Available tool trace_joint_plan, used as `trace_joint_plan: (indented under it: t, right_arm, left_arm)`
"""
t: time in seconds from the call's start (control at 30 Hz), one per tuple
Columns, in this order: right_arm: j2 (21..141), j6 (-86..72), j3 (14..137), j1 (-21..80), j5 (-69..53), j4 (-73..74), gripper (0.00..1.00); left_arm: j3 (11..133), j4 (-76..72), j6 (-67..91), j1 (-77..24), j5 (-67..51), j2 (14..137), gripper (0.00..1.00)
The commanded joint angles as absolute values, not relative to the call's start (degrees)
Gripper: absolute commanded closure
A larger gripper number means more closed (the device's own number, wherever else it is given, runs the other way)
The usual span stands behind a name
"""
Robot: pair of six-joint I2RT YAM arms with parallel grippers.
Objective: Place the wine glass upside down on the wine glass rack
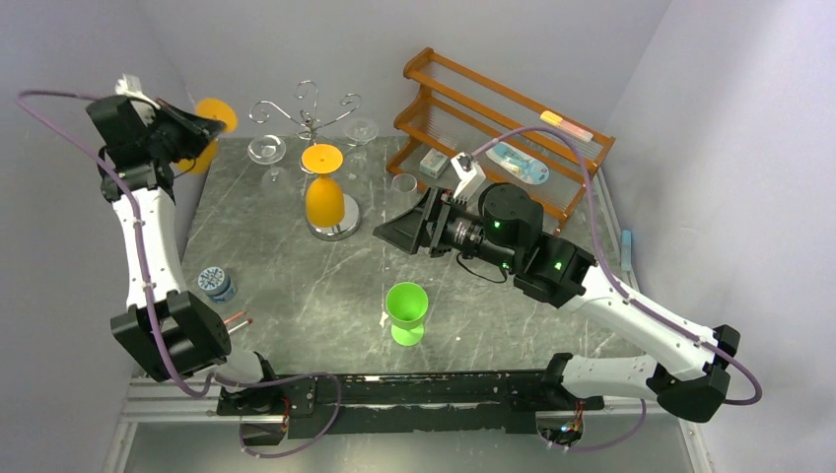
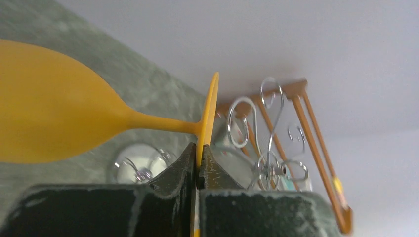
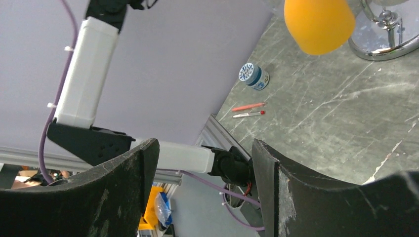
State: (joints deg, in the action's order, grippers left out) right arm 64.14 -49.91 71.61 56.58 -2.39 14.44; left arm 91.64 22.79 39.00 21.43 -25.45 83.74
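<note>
My left gripper (image 1: 201,129) is raised at the back left, shut on the round foot of an orange wine glass (image 1: 214,116). In the left wrist view the jaws pinch the foot edge (image 2: 207,123), and the bowl (image 2: 49,118) lies sideways to the left. The silver wire rack (image 1: 310,106) stands to its right on a mirrored base (image 1: 347,225); its scroll arms show in the left wrist view (image 2: 269,123). A second orange glass (image 1: 324,192) hangs upside down on the rack and shows in the right wrist view (image 3: 318,22). My right gripper (image 1: 394,233) is open and empty, right of the rack.
Two clear glasses (image 1: 266,150) (image 1: 361,129) hang by the rack. A brown wooden shelf (image 1: 493,118) stands at the back right. A green cup (image 1: 406,311) stands front centre. A blue jar (image 1: 213,283) and two pens (image 1: 237,320) lie front left.
</note>
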Motion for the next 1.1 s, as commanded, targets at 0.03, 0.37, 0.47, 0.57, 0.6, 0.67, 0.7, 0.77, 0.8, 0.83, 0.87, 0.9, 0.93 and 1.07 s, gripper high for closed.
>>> trace_joint_plan:
  t: [0.03, 0.37, 0.47, 0.57, 0.6, 0.67, 0.7, 0.77, 0.8, 0.83, 0.87, 0.9, 0.93, 1.07]
  right_arm:
    - [64.69, -50.16, 71.64, 56.27, -3.19, 13.14, 0.27]
    - [64.19, -50.2, 71.02, 56.25, -2.52, 13.09, 0.28]
    - [63.87, -50.0, 71.03, 56.25, -2.21, 13.27, 0.28]
    - [63.41, -50.0, 70.8, 56.26, -1.99, 13.4, 0.28]
    - [63.15, -50.01, 70.64, 56.25, -1.87, 13.53, 0.28]
    - [62.86, -50.01, 70.37, 56.25, -1.59, 13.62, 0.28]
    - [62.78, -50.01, 70.28, 56.25, -1.51, 13.62, 0.28]
    - [62.71, -50.13, 70.06, 56.27, -1.58, 13.47, 0.28]
    - [62.61, -50.2, 70.01, 56.23, -1.63, 13.37, 0.28]
    - [62.58, -50.26, 69.97, 56.25, -1.66, 13.31, 0.28]
    - [62.58, -50.27, 69.9, 56.23, -1.74, 13.21, 0.28]
    - [62.66, -50.35, 69.88, 56.25, -1.75, 13.19, 0.28]
    - [62.66, -50.32, 69.83, 56.25, -1.76, 13.23, 0.28]
    - [62.63, -50.62, 69.63, 56.29, -1.62, 13.29, 0.28]
  left_arm:
    - [84.87, 5.96, 49.93, 22.76, -52.07, 83.51, 0.95]
    - [81.18, -0.93, 56.56, 22.77, -56.27, 82.93, 0.95]
    - [82.93, 8.01, 52.58, 22.85, -51.16, 82.21, 0.95]
    - [80.87, 3.88, 55.04, 22.82, -53.26, 82.12, 0.95]
    - [80.26, 2.54, 56.15, 22.88, -54.1, 82.21, 0.95]
    - [79.99, 2.14, 56.66, 22.87, -54.76, 82.12, 0.95]
    - [80.05, 2.42, 56.54, 22.79, -54.95, 81.97, 0.95]
    - [80.22, 2.52, 56.87, 22.82, -55.68, 81.7, 0.95]
    - [80.24, 2.36, 57.46, 22.83, -56.13, 81.76, 0.95]
    - [80.18, 1.69, 58.3, 22.79, -56.78, 81.9, 0.95]
    - [80.05, 0.66, 59.3, 22.77, -57.33, 82.03, 0.95]
    - [79.76, -1.02, 60.76, 22.76, -58.1, 82.09, 0.95]
    - [79.27, -3.62, 62.31, 22.76, -59.18, 82.23, 0.95]
    - [78.42, -7.39, 66.95, 22.34, -60.62, 82.88, 0.95]
